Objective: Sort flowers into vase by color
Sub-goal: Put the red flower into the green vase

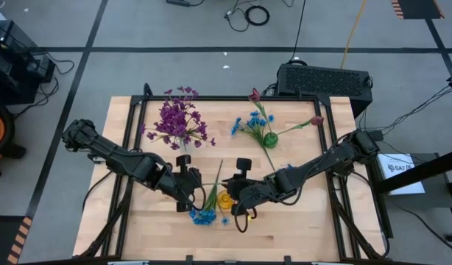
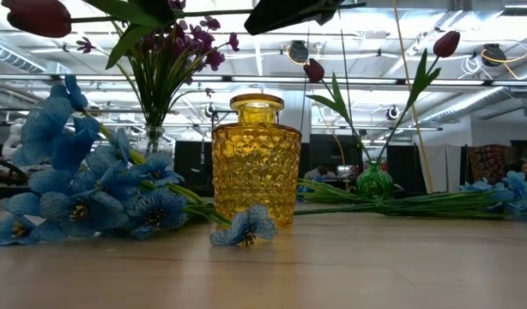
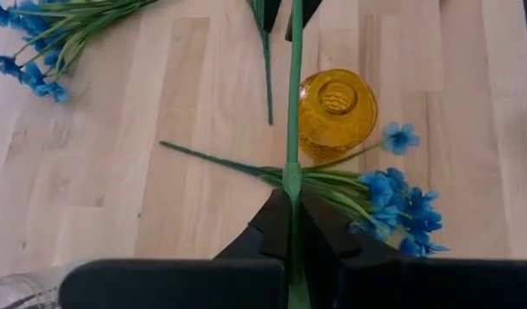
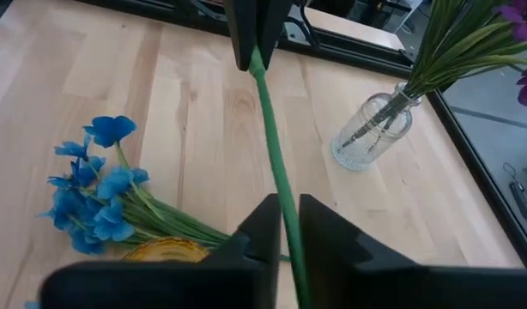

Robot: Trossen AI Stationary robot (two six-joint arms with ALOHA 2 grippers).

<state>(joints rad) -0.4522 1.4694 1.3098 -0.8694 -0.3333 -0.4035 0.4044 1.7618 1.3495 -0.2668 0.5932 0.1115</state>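
A dark red tulip (image 2: 40, 15) on a long green stem hangs roughly level above the table, between my two grippers. My left gripper (image 3: 291, 202) and my right gripper (image 4: 282, 206) are both shut on that stem, over the table's near middle (image 1: 211, 184). Below them stands a yellow glass vase (image 3: 336, 112). A bunch of blue flowers (image 3: 392, 202) lies flat on the table, its stems against the vase's foot. One loose blue blossom (image 2: 245, 227) lies in front of the vase. My left gripper pinches the tulip's green stem (image 3: 291, 176) between its two fingers, slanting down from the table's left. The stem runs on from there to my right gripper, lifted clear of the table. My right gripper pinches the same stem (image 4: 276, 184) between its two fingers, slanting down from the table's right. The stem stretches straight from it to my left gripper's fingers (image 4: 255, 34), clear of the table and the vase.
A clear glass vase (image 4: 375, 133) with purple flowers (image 1: 180, 121) stands at the far left. A small green vase (image 1: 270, 138) holding red tulips stands at the far right. More blue flowers (image 3: 27, 69) lie near it. A black frame (image 1: 138, 118) borders the table.
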